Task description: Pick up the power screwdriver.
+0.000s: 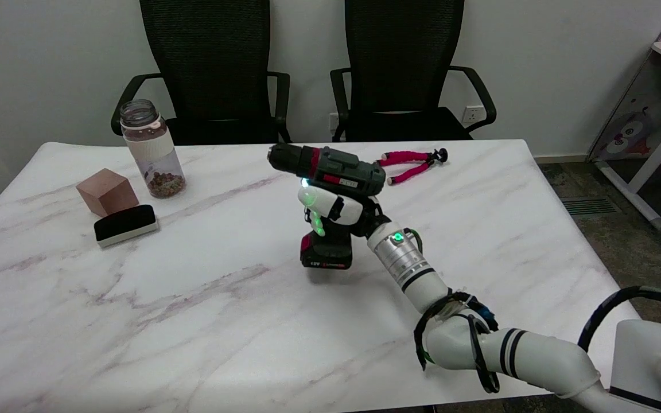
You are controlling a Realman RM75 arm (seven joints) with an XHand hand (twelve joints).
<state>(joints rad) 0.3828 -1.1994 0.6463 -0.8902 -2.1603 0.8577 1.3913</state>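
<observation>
The power screwdriver (330, 172) is dark grey and red with a black chuck pointing left. It stands upright near the middle of the white marble table (193, 321), battery base (326, 255) down. I cannot tell whether the base touches the table or hangs just above it. My right hand (336, 211) is wrapped around its handle below the body, fingers curled on the near side, gripping it. A green light glows under the screwdriver's body and tints my fingers. The handle itself is mostly hidden by the hand.
A glass jar (151, 150) with brown bits, a copper-coloured cube (107, 191) and a black-topped eraser block (125, 225) sit at the left. A pink flexible tripod (413, 163) lies behind the screwdriver. Two black office chairs (216, 69) stand beyond the far edge.
</observation>
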